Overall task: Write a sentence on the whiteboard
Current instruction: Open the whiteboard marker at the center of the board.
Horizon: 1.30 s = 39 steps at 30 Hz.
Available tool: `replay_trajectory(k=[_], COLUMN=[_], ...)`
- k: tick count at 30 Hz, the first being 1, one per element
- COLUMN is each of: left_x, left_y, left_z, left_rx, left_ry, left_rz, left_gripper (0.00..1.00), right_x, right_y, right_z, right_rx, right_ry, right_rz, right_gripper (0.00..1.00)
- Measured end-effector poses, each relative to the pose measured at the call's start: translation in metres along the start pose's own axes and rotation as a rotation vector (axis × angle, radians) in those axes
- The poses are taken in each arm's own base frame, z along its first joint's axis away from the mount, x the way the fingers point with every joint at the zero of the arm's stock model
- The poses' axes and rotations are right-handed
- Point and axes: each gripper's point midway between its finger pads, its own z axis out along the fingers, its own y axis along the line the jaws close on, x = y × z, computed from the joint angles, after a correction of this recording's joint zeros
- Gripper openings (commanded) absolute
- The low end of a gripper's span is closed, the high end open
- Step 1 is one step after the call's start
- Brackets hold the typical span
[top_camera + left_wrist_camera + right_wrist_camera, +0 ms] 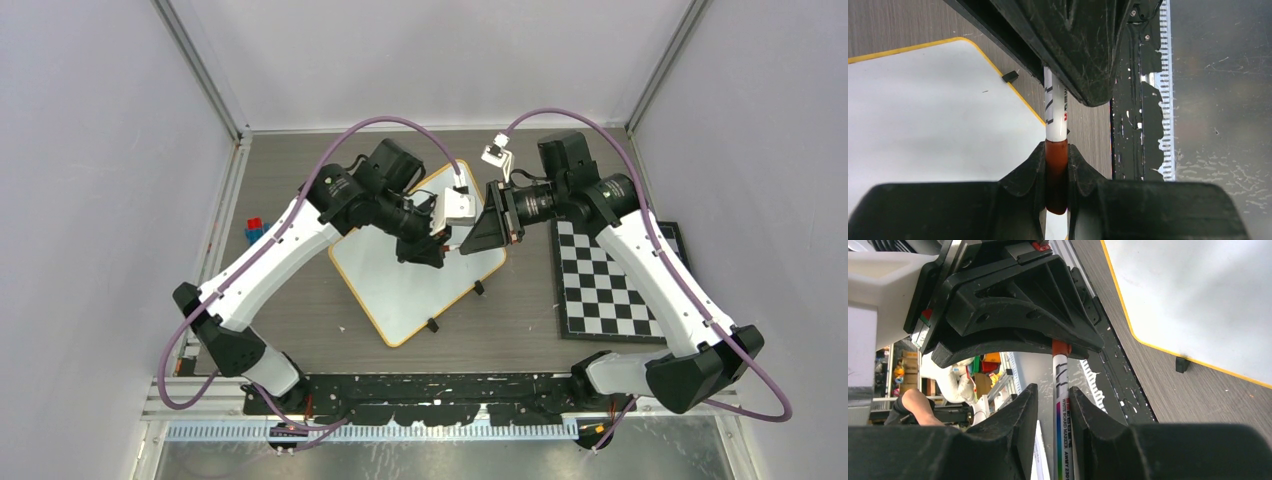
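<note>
The whiteboard (400, 290) lies tilted on the table, white with an orange-yellow rim; what shows of it is blank (923, 100) (1198, 290), and no sentence is in view. Both grippers meet above its right half. My left gripper (432, 248) (1056, 150) is shut on the red-brown cap (1056, 170) of a white marker (1055, 107). My right gripper (482, 235) (1053, 392) is open round the marker's printed barrel (1061, 410). Its right finger lies against the barrel, with a gap to the left finger. The marker's tip is hidden.
A black-and-white checkered mat (610, 285) lies to the right of the board. Small red and blue blocks (254, 230) sit at the table's left edge. The board's two black feet (433, 325) stick out toward the black rail (430, 385) along the near edge.
</note>
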Motion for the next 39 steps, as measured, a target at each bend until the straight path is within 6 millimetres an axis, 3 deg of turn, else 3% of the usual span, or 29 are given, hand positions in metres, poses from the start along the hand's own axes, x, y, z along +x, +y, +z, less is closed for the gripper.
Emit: replay_trajectory(k=[11,12,13,17,19,25,31,37,39], left_x=[-0.002,-0.002,-0.002,-0.001,0.001,0.006,0.0,-0.012,-0.014], left_y=[-0.001,-0.001,0.0,0.001,0.001,0.001,0.004,0.005,0.007], left_z=[0.0,0.0,0.0,0.0,0.0,-0.016,-0.044,-0.042,-0.04], left_rx=[-0.002,-0.002,-0.003,-0.019,-0.023,-0.064,-0.146,-0.147,-0.147], left_ry=[0.003,0.003,0.003,0.012,0.018,-0.004,-0.101,-0.151,-0.156], left_rz=[0.004,0.004,0.003,-0.009,-0.021,-0.074,-0.115,-0.112,-0.109], left_gripper=[0.0,0.05,0.15,0.66,0.72,0.78,0.66,0.6,0.52], right_x=[0.0,0.0,0.0,-0.001,-0.001,-0.005,-0.01,-0.014,-0.014], right_y=[-0.003,-0.003,-0.003,-0.003,-0.003,-0.008,-0.006,-0.001,0.0], right_z=[0.0,0.0,0.0,0.0,0.0,-0.005,-0.005,-0.003,-0.003], right_rx=[0.016,0.015,0.015,0.019,0.019,0.032,0.02,-0.018,-0.026], right_ry=[-0.003,-0.003,-0.003,-0.004,-0.004,-0.024,-0.04,-0.048,-0.048], right_rz=[0.0,0.0,0.0,-0.002,-0.004,0.002,0.01,0.04,0.044], right_gripper=[0.05,0.03,0.0,0.0,0.0,0.0,0.0,0.0,0.0])
